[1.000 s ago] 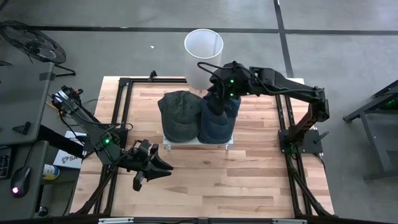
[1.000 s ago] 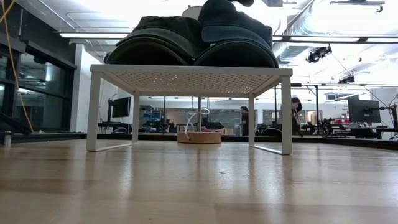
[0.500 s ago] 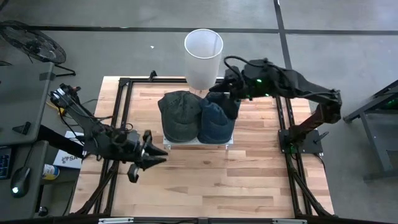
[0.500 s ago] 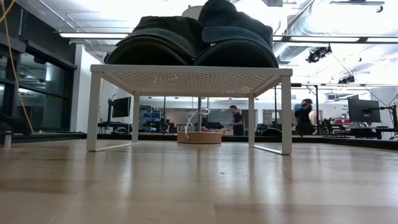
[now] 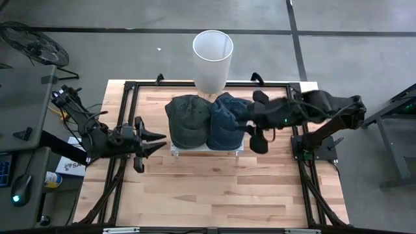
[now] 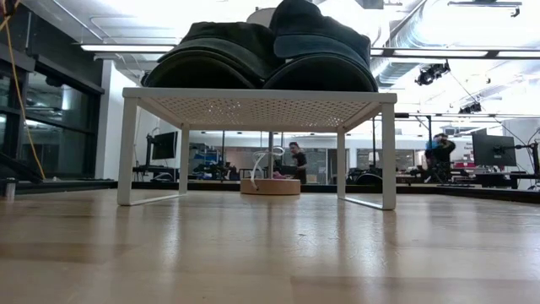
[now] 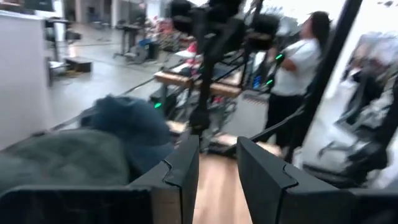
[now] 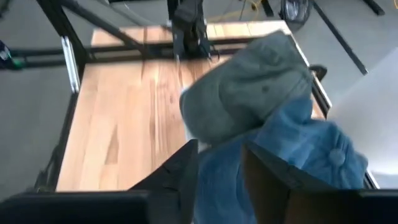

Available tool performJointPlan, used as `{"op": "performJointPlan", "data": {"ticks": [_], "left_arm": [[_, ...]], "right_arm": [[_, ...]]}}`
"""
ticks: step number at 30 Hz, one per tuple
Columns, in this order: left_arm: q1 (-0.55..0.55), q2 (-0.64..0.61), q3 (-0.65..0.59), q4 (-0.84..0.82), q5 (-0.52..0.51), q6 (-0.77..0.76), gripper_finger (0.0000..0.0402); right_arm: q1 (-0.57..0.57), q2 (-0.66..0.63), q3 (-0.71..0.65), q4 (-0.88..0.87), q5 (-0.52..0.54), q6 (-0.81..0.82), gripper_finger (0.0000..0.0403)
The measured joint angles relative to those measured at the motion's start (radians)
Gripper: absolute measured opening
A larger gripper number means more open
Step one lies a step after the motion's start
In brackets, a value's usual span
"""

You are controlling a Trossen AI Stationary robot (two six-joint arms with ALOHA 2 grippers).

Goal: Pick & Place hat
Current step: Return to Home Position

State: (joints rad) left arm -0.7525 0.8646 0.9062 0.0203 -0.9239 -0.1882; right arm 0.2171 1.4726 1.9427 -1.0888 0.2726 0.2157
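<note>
My left pincer (image 5: 158, 141) and right pincer (image 5: 249, 121) gape empty, flanking one white perforated metal shelf (image 6: 253, 108) bearing two domed cloth stacks: green caps (image 5: 187, 120), blue caps (image 5: 224, 127).

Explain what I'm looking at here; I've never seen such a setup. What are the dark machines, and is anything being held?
These are two dark robot arms working at a wooden table. The high view looks straight down, the low view looks level across the tabletop, and the two wrist views come from a camera on each arm. On the table stands a white perforated metal shelf, carrying green fabric caps beside blue fabric caps. The left claw sits near the table's left edge, open and empty. The right claw is just right of the blue caps, also open, holding nothing.
</note>
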Motion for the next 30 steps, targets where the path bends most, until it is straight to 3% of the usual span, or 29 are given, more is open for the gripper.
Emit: {"op": "performJointPlan", "data": {"ticks": [5,10,18,30], "left_arm": [[0.000,-0.027,0.000,-0.189,-0.056,-0.083,0.0106],[0.000,-0.032,0.000,-0.376,-0.054,-0.233,0.0106],[0.000,-0.032,0.000,-0.450,0.072,-0.302,0.0106],[0.000,-0.192,-0.005,-0.464,0.131,-0.185,0.0106]], "right_arm": [[0.077,-0.008,-0.027,-0.077,0.058,0.062,0.0065],[0.139,-0.075,-0.233,-0.007,0.067,0.139,0.0006],[0.219,-0.265,-0.657,0.361,0.084,0.317,0.0002],[0.314,-0.536,-1.127,0.932,0.298,0.360,0.0001]]}}
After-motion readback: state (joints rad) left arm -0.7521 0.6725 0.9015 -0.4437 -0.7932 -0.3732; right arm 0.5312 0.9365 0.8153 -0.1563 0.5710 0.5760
